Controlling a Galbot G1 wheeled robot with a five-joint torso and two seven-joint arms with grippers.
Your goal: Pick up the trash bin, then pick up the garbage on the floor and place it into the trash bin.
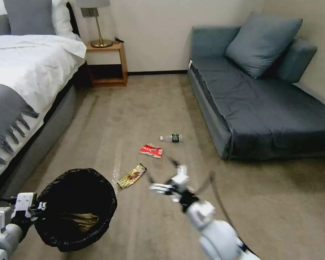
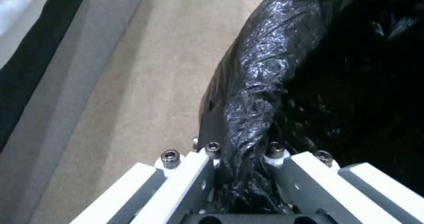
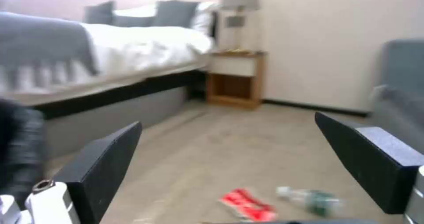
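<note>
On the carpet ahead lie the wrapper (image 1: 132, 176), packet (image 1: 151, 150) and bottle (image 1: 172, 138). The left gripper (image 2: 242, 157) is clamped on the rim of the bin (image 1: 77, 207), which holds a tan bag (image 1: 81, 220). The right gripper (image 1: 180, 177) hovers spread wide above the floor. It should descend squarely over the wrapper and close low, with the bin kept level.

Open carpet (image 1: 148, 108) surrounds the wrapper (image 1: 132, 176), packet (image 1: 151, 150) and bottle (image 1: 172, 138); bed (image 1: 25, 90) and sofa (image 1: 263, 108) flank this lane.
</note>
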